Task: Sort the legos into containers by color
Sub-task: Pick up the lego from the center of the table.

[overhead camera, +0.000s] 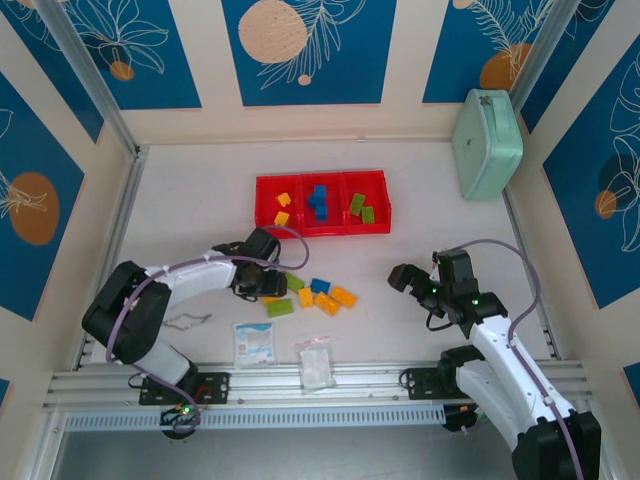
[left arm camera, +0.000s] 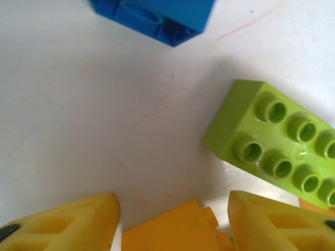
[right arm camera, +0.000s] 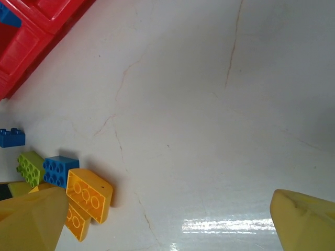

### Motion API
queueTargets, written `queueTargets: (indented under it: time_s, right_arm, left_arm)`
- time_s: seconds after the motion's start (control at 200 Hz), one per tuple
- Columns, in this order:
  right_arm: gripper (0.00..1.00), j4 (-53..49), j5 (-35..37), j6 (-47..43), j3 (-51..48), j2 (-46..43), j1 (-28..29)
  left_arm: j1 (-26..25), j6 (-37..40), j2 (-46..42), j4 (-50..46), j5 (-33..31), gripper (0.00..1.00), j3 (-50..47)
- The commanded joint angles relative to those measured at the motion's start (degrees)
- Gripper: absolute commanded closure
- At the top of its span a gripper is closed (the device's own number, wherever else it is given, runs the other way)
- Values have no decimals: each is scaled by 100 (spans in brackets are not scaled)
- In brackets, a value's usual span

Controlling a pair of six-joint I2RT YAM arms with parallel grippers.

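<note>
The red tray (overhead camera: 322, 176) stands mid-table with yellow (overhead camera: 283, 208), blue (overhead camera: 318, 199) and green legos (overhead camera: 361, 207) in its left, middle and right containers. Several loose legos (overhead camera: 320, 286) lie in front of it. My left gripper (overhead camera: 268, 287) is down at the left end of this cluster. In the left wrist view its jaws (left arm camera: 172, 209) straddle a yellow lego (left arm camera: 172, 230) with small gaps on both sides; a green lego (left arm camera: 275, 149) and a blue one (left arm camera: 157, 18) lie beyond. My right gripper (overhead camera: 412, 280) hovers open to the right, its jaws (right arm camera: 167, 209) over bare table, with yellow legos (right arm camera: 89, 193) at its left.
A mint-green case (overhead camera: 487, 143) lies at the back right. Two clear packets (overhead camera: 255, 343) (overhead camera: 317, 362) rest near the front rail, and a thin wire piece (overhead camera: 187, 320) lies left of them. Walls close in the table on three sides.
</note>
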Motion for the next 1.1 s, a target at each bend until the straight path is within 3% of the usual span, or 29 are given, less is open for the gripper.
queueTargets:
  time_s: [0.0,0.26,0.695,1.096]
  right_arm:
    - [1,-73,65,125,-97,-192,-4]
    - [1,-145,138,162,-161,-343,-9]
    - [1,169,37,184,-170,-183,-8]
    - [1,44,14,94,-77,-227,-4]
  left_arm:
    - [-35,-60,275,-233,64,48,-58]
    - [-3,-206,177,-321,-64,58,-102]
    - [87,-262,-837,-672,-740,61,21]
    - [816,91,-986,-63,-1197,61,798]
